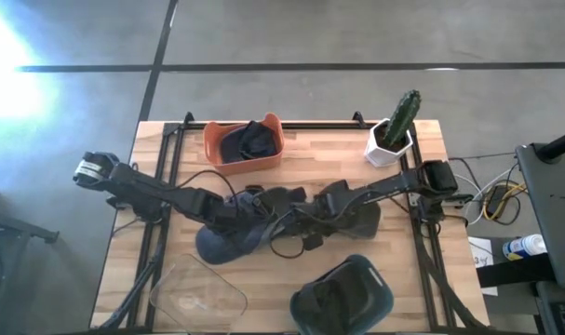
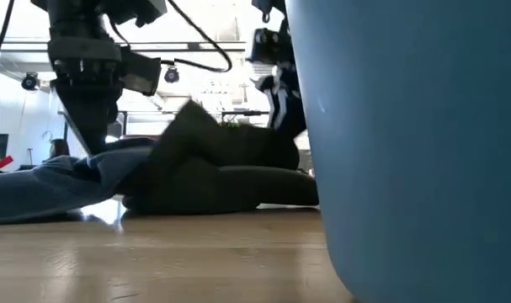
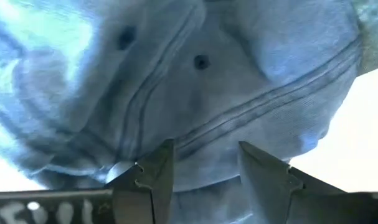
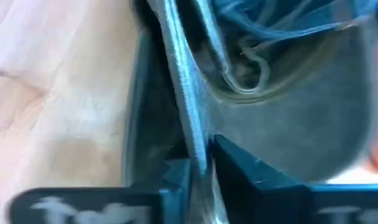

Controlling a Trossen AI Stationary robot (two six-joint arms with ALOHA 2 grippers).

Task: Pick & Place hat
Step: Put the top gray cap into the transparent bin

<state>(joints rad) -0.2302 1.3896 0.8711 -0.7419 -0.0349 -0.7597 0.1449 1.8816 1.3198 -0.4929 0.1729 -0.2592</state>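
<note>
A blue denim cap (image 1: 221, 245) lies on the table at centre left, its crown filling the left wrist view (image 3: 195, 93). A dark cap (image 1: 356, 216) lies beside it toward the right and shows mid-picture in the low view (image 2: 221, 177). My left gripper (image 1: 248, 210) (image 3: 207, 177) is open, its fingers spread just over the denim crown. My right gripper (image 1: 305, 220) (image 4: 200, 171) is shut on the dark cap's edge. Another dark hat (image 1: 254, 140) rests in the orange bin (image 1: 212, 149), and one more (image 1: 333, 298) in the blue bin (image 1: 380, 288). My left gripper is open over the denim cap's crown (image 3: 207, 149); I cannot tell whether its fingers (image 3: 154, 180) touch the cloth. My right gripper pinches a thin edge of the dark cap (image 4: 192, 124) between its two fingers, which lie across that edge. The cap's hollow inside (image 4: 288, 106) faces the camera, and the cap rests on the table.
A cactus in a white pot (image 1: 394, 135) stands at the far right corner. A clear container (image 1: 198, 293) sits near the near left edge. The blue bin (image 2: 407, 151) fills the right of the low view. Cables (image 1: 291, 244) trail between the arms at the table's centre.
</note>
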